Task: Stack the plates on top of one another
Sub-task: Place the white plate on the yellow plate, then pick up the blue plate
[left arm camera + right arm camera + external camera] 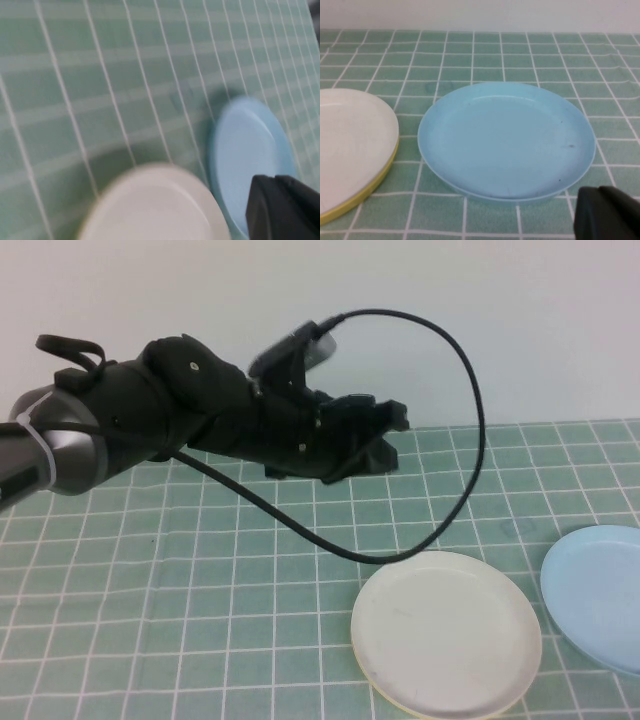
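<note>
A white plate lies on a yellow plate whose rim shows beneath it, at the front right of the mat. A light blue plate lies just to their right, apart from them. My left gripper reaches across the middle of the table, held in the air above and behind the white plate, shut and empty. One of its fingers shows in the left wrist view over the blue plate. My right gripper is out of the high view. Its wrist view looks at the blue plate and the white plate.
A green mat with a white grid covers the table, and a pale wall stands behind it. The left arm's black cable loops above the mat down to near the white plate's far rim.
</note>
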You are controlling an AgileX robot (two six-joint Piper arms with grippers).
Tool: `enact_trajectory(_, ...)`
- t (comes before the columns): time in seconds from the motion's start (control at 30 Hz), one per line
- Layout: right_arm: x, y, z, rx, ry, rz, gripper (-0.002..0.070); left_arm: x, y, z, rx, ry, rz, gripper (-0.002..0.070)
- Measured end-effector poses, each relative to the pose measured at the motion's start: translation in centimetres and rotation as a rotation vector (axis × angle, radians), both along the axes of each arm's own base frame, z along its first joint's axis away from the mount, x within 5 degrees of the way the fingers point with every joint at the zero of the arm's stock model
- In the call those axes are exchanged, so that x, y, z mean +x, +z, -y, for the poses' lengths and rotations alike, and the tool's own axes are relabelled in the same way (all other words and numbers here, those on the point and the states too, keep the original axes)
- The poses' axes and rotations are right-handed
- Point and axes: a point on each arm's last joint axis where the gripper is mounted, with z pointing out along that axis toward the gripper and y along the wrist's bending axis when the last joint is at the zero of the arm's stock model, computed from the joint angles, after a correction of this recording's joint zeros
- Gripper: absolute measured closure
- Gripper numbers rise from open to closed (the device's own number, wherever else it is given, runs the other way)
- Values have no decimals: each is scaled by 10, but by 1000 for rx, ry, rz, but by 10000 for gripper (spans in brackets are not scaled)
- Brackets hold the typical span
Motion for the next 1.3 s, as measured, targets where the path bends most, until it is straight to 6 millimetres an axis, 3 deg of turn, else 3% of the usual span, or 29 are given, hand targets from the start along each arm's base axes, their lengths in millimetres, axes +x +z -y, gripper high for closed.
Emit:
enact_trajectory(0.2,0,0,0,0,0,0,678,19,-1,-3,37,78,196,676)
enact_trajectory(0.37,0,0,0,0,0,0,678,31,-2,-9,175,55,411,676)
enact_trajectory(0.47,0,0,0,0,0,0,678,32,8,-16,258,20,527,676)
enact_trajectory(0.53,0,0,0,0,0,0,678,27,27,-25,284,13,598,676)
enact_trajectory(0.7,0,0,0,0,0,0,678,11,83,-57,280,66,727,676)
enact_trajectory(0.97,0,0,0,0,0,0,678,-26,127,-121,313,201,837,676)
enact_trajectory(1.13,0,0,0,0,0,0,678,-63,125,-149,283,329,956,676)
enact_trajectory(1.3,0,0,0,0,0,0,678,-112,92,-183,319,388,904,676)
